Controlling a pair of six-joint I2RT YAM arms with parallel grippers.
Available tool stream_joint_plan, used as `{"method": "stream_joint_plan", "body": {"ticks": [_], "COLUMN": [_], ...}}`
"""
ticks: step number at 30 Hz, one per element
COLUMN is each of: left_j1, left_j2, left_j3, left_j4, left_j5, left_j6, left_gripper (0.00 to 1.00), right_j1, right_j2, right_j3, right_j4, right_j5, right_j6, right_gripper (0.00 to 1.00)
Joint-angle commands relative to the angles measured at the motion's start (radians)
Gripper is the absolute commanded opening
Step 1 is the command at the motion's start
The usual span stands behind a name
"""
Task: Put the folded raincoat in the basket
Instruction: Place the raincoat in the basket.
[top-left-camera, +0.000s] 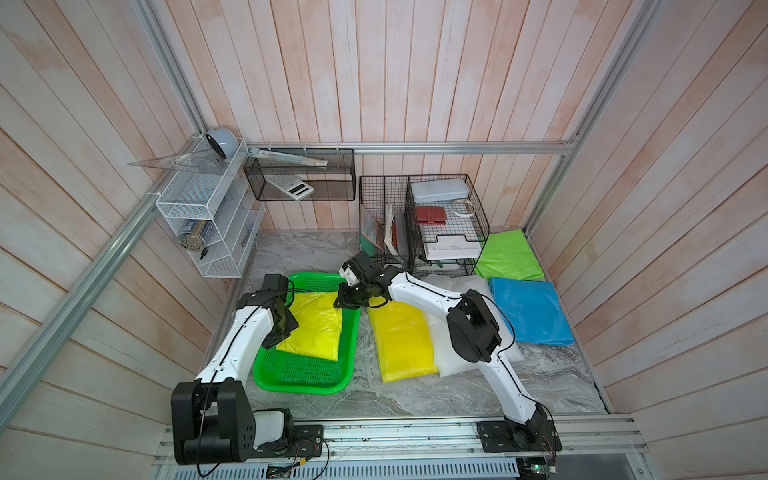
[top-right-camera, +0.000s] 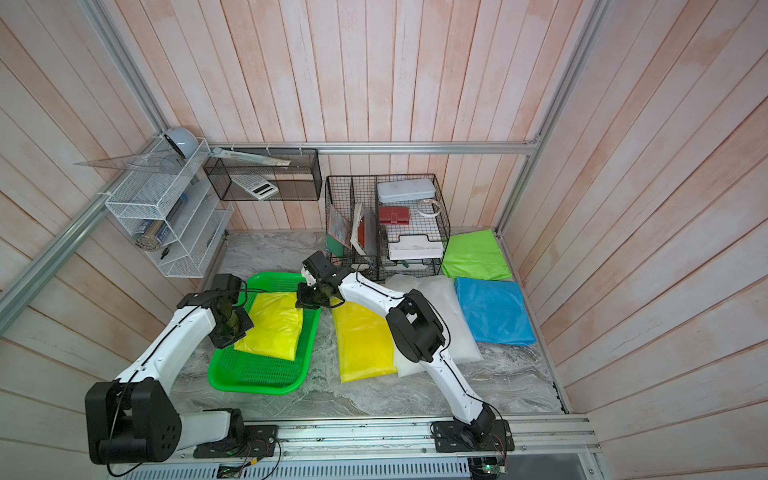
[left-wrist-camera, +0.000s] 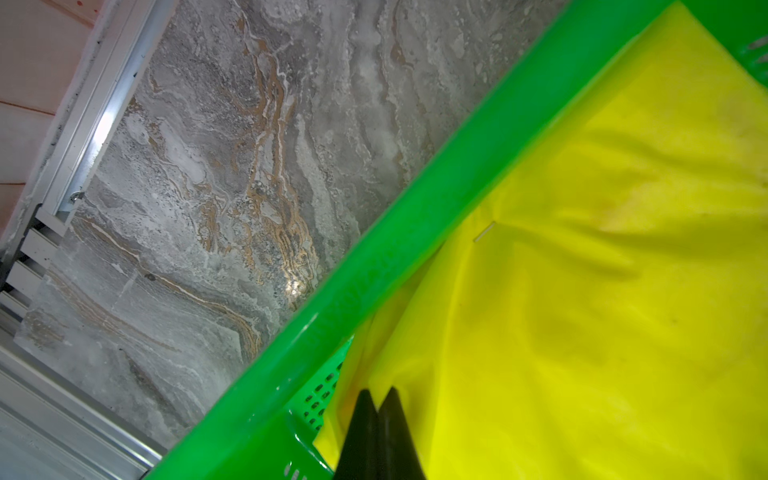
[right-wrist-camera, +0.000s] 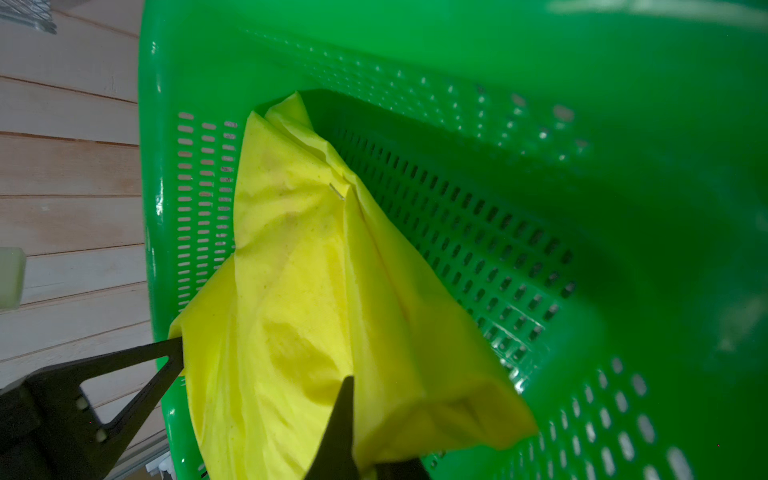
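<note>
The green basket (top-left-camera: 299, 384) (top-right-camera: 253, 384) sits on the marble table at the near left. A yellow folded raincoat (top-left-camera: 316, 328) (top-right-camera: 274, 328) lies inside it, towards the far end. My left gripper (top-left-camera: 271, 341) (top-right-camera: 219, 344) is at its near left corner. In the left wrist view the left gripper (left-wrist-camera: 378, 397) is shut, with yellow raincoat (left-wrist-camera: 602, 291) on both sides of the tips and the basket (left-wrist-camera: 374, 270) rim beside them. My right gripper (top-left-camera: 343, 303) (top-right-camera: 303, 303) holds the far right corner. In the right wrist view the right gripper (right-wrist-camera: 374, 419) is shut on a fold of the raincoat (right-wrist-camera: 311, 270) over the basket (right-wrist-camera: 540, 166) floor.
A second yellow raincoat (top-left-camera: 401, 340) lies on the table right of the basket. Beyond it lie a white one (top-left-camera: 440, 353), a blue one (top-left-camera: 530, 309) and a light green one (top-left-camera: 509, 255). Black wire racks (top-left-camera: 424, 224) stand at the back. A white mesh shelf (top-left-camera: 208, 216) hangs on the left wall.
</note>
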Motion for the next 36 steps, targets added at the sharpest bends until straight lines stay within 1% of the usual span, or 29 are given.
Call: {"method": "stream_joint_plan", "body": {"ticks": [1,6,10,13,15,19,24,31,36], "left_j1": [0.003,0.002,0.002,0.001,0.002,0.002,0.008,0.009,0.009], "left_j2": [0.008,0.023,0.024,0.026,0.026,0.026,0.04,0.031,0.035], "left_j3": [-0.011,-0.009,-0.009,-0.007,-0.005,-0.005,0.0,0.0,0.0], "left_j4": [0.053,0.054,0.053,0.049,0.047,0.046,0.043,0.042,0.045], "left_j5": [0.009,0.017,0.013,0.006,-0.003,-0.004,-0.006,-0.003,-0.004], "left_j6": [0.014,0.017,0.016,0.017,0.015,0.014,0.02,0.02,0.02], "left_gripper": [0.0,0.0,0.0,0.04,0.1,0.1,0.1,0.1,0.1], "right_j1": [0.017,0.021,0.02,0.021,0.021,0.021,0.021,0.021,0.021], "right_j2": [0.032,0.032,0.03,0.025,0.02,0.011,0.005,0.006,-0.015], "right_j3": [-0.001,0.004,0.009,0.009,0.009,0.004,0.004,0.036,0.036], "right_j4": [-0.034,-0.034,-0.043,-0.049,-0.055,-0.069,-0.094,-0.161,-0.175], "right_j5": [-0.002,-0.005,-0.006,-0.007,-0.004,0.015,0.032,0.058,0.039], "right_j6": [-0.002,-0.001,-0.004,-0.004,-0.008,-0.007,-0.009,-0.022,0.016], "right_gripper": [0.06,0.08,0.16,0.22,0.23,0.29,0.34,0.36,0.36]}}
